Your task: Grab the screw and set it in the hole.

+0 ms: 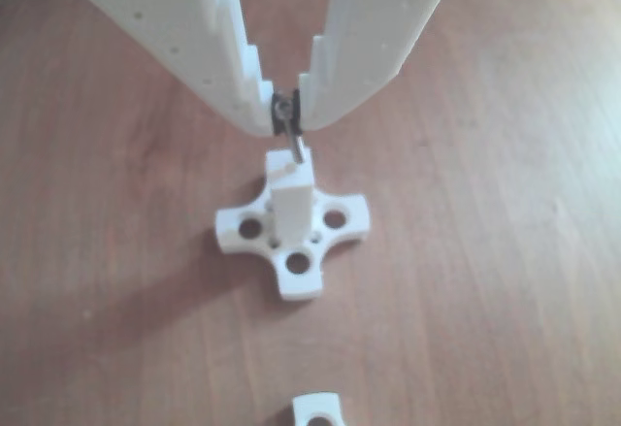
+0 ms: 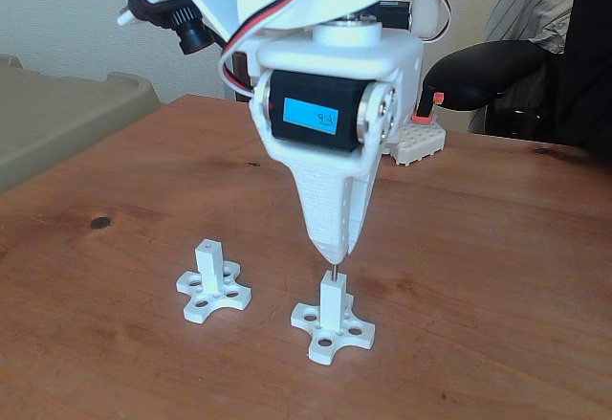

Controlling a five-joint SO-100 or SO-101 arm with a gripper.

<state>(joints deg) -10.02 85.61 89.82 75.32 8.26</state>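
My white gripper (image 1: 284, 115) is shut on the head of the thin silvery screw (image 1: 293, 145), which hangs tip down. The screw's tip meets the top of a white square post (image 1: 290, 201) on a cross-shaped base (image 1: 335, 222); the hole in the post's end face is hidden under the tip. In the fixed view the gripper (image 2: 334, 248) points straight down over the same post (image 2: 332, 300), and a short stretch of screw (image 2: 333, 272) shows between the fingertips and the post top.
A second white post on a cross base (image 2: 212, 286) stands to the left in the fixed view, with a small hole in its top. A white piece (image 1: 317, 410) shows at the bottom edge of the other view. A white block base (image 2: 416, 143) sits behind on the wooden table (image 2: 497, 267).
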